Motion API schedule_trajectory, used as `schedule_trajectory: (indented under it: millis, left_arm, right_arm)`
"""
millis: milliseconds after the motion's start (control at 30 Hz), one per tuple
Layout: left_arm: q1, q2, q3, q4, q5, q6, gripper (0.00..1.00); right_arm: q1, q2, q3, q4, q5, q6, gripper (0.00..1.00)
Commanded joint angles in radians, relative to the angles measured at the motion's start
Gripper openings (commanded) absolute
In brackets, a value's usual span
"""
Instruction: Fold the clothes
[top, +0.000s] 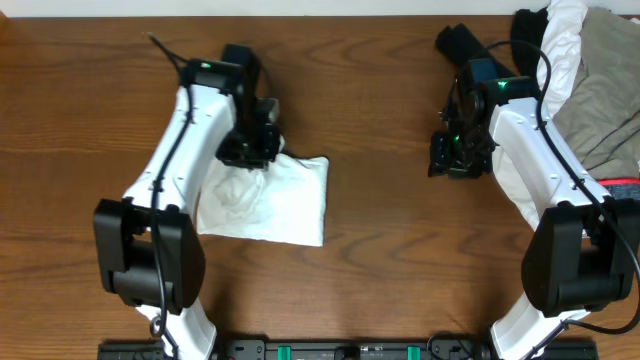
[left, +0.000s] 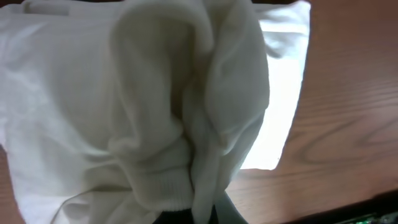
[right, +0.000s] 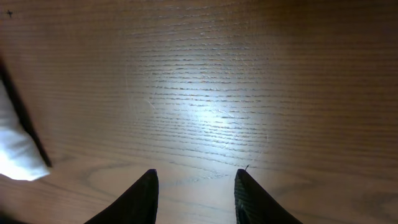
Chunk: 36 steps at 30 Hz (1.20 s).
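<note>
Bunched white cloth (left: 186, 124), centre-left on the table (top: 380, 250), sits pinched in the left gripper (top: 250, 152), which should carry the fold flat and square; the right gripper (right: 196, 174) hangs parted, empty, by the upper-right pile (top: 600, 90).

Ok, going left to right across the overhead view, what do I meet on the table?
white garment → right pincer → pile of clothes

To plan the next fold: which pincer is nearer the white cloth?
Left. The left pincer grips a bunch of the cloth; the right pincer hovers open over bare table, far to its right.
</note>
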Motion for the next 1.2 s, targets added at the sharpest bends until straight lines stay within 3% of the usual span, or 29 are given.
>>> schedule_trajectory:
  millis: [0,400,667,833,1167]
  left_arm:
    - [-0.051,-0.016,0.006,-0.006,-0.032,-0.041,0.06]
    - [-0.163,-0.016,-0.021,-0.034,-0.031,-0.089,0.06]
    - [-0.144,-0.020,-0.019,-0.044,-0.032,-0.077,0.06]
    - [-0.110,-0.034,-0.018,-0.044,-0.032,-0.078,0.06]
    - [-0.089,-0.103,-0.011,-0.031,-0.031,-0.078,0.06]
  right_arm:
    - [-0.008,-0.023,0.017,-0.004,0.006,-0.015,0.38]
    - [-0.008,-0.023,0.017,-0.016,-0.006,-0.015,0.39]
    - [0.028,-0.023,0.000,-0.073,-0.016,-0.036,0.40]
    - [0.115,-0.023,-0.069,0.004,-0.031,-0.026,0.39]
    - [0.296,-0.023,-0.205,0.208,-0.090,0.133,0.39]
